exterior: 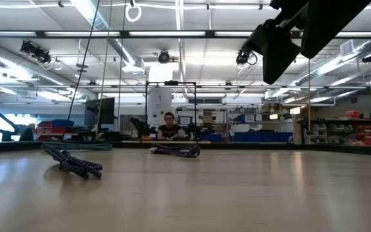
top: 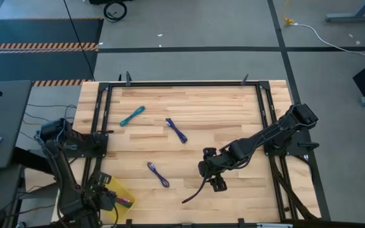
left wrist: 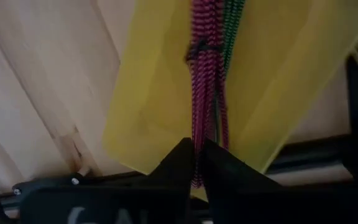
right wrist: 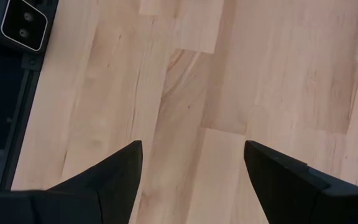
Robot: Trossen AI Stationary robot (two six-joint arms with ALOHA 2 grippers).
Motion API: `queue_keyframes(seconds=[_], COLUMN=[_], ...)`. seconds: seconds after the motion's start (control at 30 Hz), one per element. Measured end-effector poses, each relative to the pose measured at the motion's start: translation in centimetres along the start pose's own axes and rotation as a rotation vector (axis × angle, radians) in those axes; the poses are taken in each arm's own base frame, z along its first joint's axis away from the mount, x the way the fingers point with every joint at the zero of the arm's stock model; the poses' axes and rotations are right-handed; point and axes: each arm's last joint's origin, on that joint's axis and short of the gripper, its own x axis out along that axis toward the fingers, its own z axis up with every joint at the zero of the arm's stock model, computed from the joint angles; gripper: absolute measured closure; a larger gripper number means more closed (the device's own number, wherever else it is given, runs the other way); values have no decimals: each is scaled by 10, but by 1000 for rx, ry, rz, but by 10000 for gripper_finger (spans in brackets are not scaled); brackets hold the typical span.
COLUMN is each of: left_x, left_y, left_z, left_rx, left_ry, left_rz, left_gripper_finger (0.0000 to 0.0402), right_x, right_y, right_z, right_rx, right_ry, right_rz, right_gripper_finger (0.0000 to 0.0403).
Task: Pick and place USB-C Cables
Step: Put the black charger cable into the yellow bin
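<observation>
My left gripper [left wrist: 197, 171] is at the table's near left corner, over a yellow tray [top: 122, 190], shut on a maroon-red cable bundle [left wrist: 205, 81]. A green cable [left wrist: 232, 25] lies beside the maroon one on the tray [left wrist: 278, 81]. A teal cable [top: 132, 116] and two blue-purple cables [top: 177, 130] [top: 158, 174] lie flat on the wooden table. The blue-purple cables also show in the low view [exterior: 176, 150] [exterior: 73, 161]. My right gripper [top: 215, 180] is open and empty above bare wood [right wrist: 191, 118], right of the nearer blue-purple cable. My left gripper pinches the maroon-red bundle's near end [left wrist: 197, 163] between its two fingers, which lie along the bundle. The rest of the bundle stretches straight away from the fingers over the yellow tray. Whether it rests on the tray or hangs clear I cannot tell.
A black metal frame [top: 182, 83] runs around the tabletop. A black robot wire [top: 192, 195] sticks out in the air from my right gripper. A person [exterior: 169, 125] sits far behind the table in the room.
</observation>
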Motion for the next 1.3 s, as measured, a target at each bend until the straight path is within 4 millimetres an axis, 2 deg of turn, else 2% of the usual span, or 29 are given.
queue_keyframes(seconds=[0.13,0.3,0.53,0.7,0.9,1.1,1.3], left_x=[9,10,11,15,21,27,30], left_y=[-4,-2,10,32,64,96,142], left_z=[3,3,16,36,62,85,98], left_rx=[-18,-20,-69,-205,-393,-371,-306], left_ry=[15,0,-60,-83,-35,-48,-19], left_rz=[38,87,149,185,132,94,93], left_gripper_finger=[327,293,275,277,283,285,286], right_x=[0,0,0,0,0,-1,-1], right_y=[0,0,0,0,-1,-3,-4], right_z=[0,0,1,2,3,7,4], right_rx=[-4,-7,-8,-9,-9,-10,-11], right_ry=[0,-1,-7,-18,-38,-93,-62], right_rz=[0,0,2,5,-36,-112,-121], right_gripper_finger=[117,117,117,117,117,117,120])
